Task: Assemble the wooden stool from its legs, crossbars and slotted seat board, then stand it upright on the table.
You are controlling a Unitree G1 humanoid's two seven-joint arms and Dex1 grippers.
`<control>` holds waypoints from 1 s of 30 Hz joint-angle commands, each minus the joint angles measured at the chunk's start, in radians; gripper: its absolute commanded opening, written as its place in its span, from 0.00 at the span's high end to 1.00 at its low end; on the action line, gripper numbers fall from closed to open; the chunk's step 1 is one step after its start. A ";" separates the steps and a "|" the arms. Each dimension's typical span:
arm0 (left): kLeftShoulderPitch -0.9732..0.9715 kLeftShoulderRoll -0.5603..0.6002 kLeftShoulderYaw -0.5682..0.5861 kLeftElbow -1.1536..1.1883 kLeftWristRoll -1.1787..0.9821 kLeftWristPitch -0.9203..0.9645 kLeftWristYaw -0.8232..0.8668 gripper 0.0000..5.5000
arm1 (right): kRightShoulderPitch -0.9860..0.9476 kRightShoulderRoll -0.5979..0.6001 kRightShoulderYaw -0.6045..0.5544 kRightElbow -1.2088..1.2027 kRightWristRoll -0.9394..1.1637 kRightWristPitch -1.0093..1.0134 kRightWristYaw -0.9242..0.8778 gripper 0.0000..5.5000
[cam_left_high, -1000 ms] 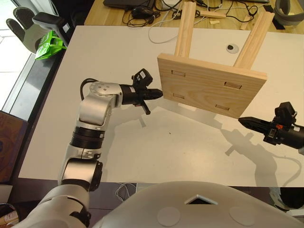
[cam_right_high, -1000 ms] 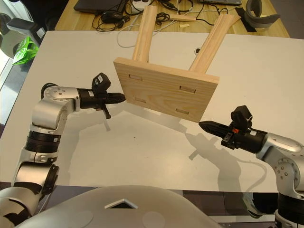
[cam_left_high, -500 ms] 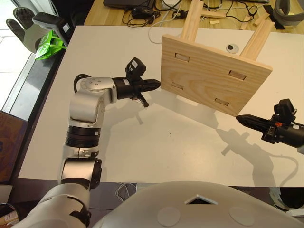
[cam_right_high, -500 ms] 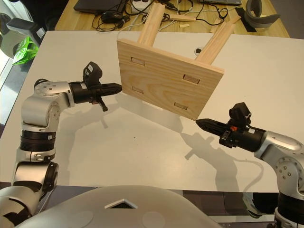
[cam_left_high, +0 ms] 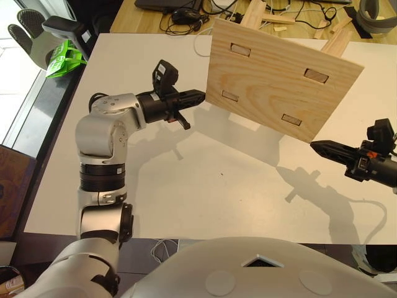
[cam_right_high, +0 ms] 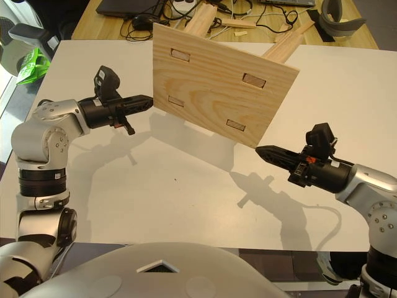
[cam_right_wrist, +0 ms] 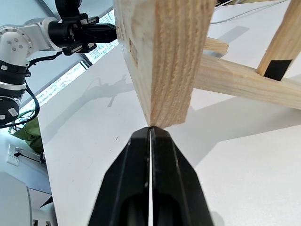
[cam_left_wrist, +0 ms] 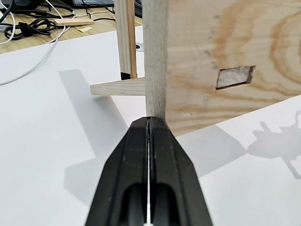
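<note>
Jaws on both arms are sitting pressed shut, gripping nothing. The left gripper (cam_left_high: 198, 96) is touching its tip to the seat board's (cam_left_high: 279, 74) left edge, and the right gripper (cam_left_high: 317, 146) is meeting its lower right corner. Between them the stool (cam_right_high: 217, 87) is tilting steeply, with its legs (cam_left_wrist: 126, 37) and crossbar (cam_left_wrist: 117, 87) pointing away. Whether the feet are touching down I cannot tell. The wood is looking stiff and fairly light, but smooth edges against narrow tips are probably inviting a slip or pivot. Opened jaws around a leg or the board's edge would likely be holding better. Below, the white worktop (cam_left_high: 236, 186) is lying flat and smooth. Behind it a desk (cam_left_high: 142, 18) is carrying cables (cam_left_high: 214, 22), and a green bag (cam_left_high: 65, 59) is sitting to the left.
</note>
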 commanded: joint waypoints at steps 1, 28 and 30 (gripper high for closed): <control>-0.051 -0.093 -0.056 -0.081 -0.155 0.010 -0.074 0.99 | -0.103 0.017 0.034 -0.081 0.127 0.014 -0.032 1.00; -0.151 -0.202 0.150 -0.073 -0.359 0.090 0.020 0.99 | -0.209 0.024 -0.016 -0.020 0.373 0.015 -0.168 1.00; -0.162 -0.212 0.168 -0.067 -0.374 0.089 0.034 0.99 | -0.211 0.025 -0.017 -0.013 0.384 0.010 -0.176 1.00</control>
